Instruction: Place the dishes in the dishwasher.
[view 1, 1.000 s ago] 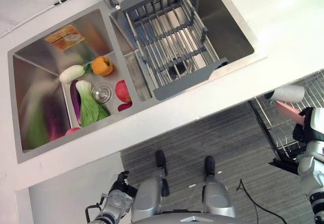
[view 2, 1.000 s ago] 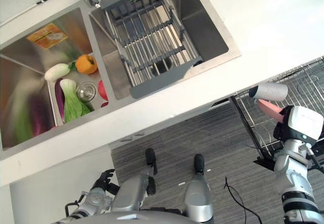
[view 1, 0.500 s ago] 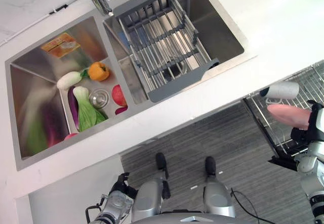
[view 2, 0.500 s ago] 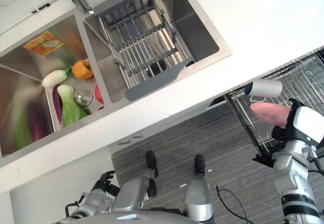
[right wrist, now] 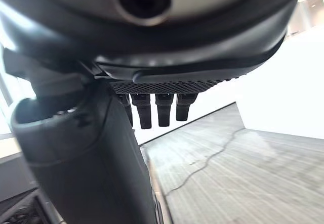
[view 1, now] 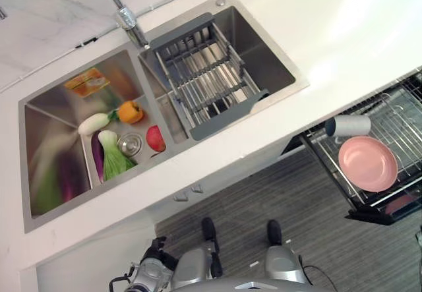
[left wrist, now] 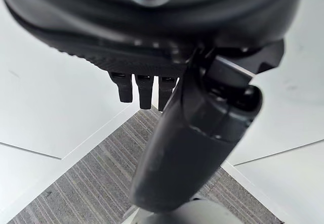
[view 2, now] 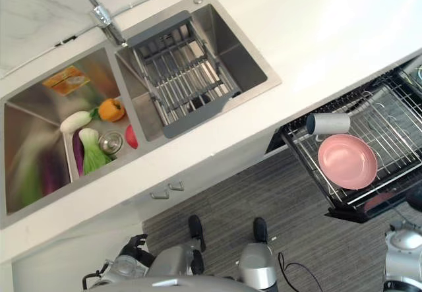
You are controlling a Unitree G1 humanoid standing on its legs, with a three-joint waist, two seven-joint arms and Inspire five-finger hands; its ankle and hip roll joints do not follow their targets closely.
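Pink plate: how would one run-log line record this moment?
pink plate: lying in dishwasher rack | grey cup: on its side beside plate | left hand: empty | right hand: empty

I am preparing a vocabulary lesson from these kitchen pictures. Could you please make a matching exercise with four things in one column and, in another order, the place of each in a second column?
Things:
1. pink plate
2. grey cup
3. orange pepper
4. grey drain rack

Places:
A. in the left basin of the sink, among the vegetables
B. lying on its side in the dishwasher rack, just beyond the plate
C. set across the right basin of the sink
D. lying flat in the dishwasher rack

Pairs: 1-D, 2-B, 3-A, 4-C
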